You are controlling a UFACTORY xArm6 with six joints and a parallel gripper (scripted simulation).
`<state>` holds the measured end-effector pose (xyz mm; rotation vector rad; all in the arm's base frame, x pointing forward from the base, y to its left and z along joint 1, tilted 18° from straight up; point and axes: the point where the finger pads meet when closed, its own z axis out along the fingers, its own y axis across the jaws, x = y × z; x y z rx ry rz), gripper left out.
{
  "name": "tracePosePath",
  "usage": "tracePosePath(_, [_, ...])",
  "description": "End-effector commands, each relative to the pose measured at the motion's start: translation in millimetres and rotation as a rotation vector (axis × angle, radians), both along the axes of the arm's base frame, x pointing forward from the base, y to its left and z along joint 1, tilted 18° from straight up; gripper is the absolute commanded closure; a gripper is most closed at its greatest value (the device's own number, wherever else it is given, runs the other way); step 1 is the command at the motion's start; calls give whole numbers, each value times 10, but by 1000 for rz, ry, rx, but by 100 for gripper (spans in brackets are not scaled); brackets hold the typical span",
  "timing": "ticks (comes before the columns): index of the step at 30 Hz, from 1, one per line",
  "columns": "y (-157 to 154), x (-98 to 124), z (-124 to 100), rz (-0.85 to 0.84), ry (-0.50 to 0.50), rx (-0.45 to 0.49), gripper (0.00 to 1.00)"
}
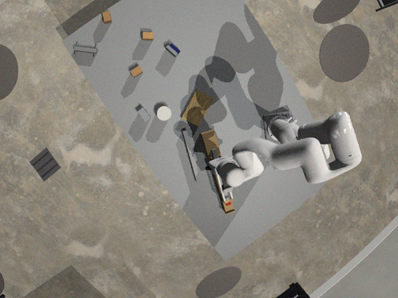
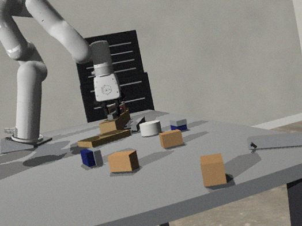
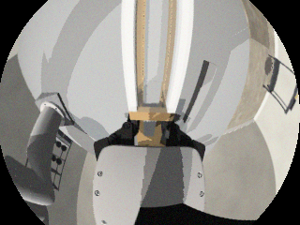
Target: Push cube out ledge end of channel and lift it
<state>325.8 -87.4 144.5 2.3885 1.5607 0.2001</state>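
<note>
A long channel with white walls (image 1: 223,196) (image 3: 130,37) and a wooden floor lies on the grey table (image 1: 265,206). A small red cube (image 1: 228,204) sits at its far end, on the tan ledge near the table's edge. My gripper (image 2: 113,112) (image 3: 150,109) hangs upright over the channel's other end, close to the table. Its fingers stand apart. The end of a tan wooden piece (image 3: 150,127) shows between them, and I cannot tell if they touch it. In the top view the wrist hides the fingers.
A wooden block (image 1: 210,139) (image 2: 114,125) and a flat wooden tray (image 1: 197,107) (image 2: 104,138) lie behind the channel. A thin dark rod (image 1: 189,154) lies beside it. A white cylinder (image 1: 163,113) (image 2: 150,128), tan boxes (image 2: 122,161), blue-grey blocks (image 2: 91,157) and a grey bar (image 2: 278,140) lie farther off.
</note>
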Motion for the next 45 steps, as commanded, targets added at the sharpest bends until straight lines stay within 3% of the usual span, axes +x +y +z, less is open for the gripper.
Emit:
tracePosePath(1, [-2,10,12,0,-3,-1,62])
tracePosePath(14, [6,-3,56,0,-3,-1,62])
tracePosePath(23, [106,-174,660,0,-3,-1,62])
tracePosePath(36, [109,-179,677,0,-3,-1,62])
tracePosePath(37, [100,-181,677,0,-3,-1,100])
tracePosePath(43, [-563,-471,703,0,-2,0,100])
tracePosePath(45, [-615,-501,706,0,-3,-1,100])
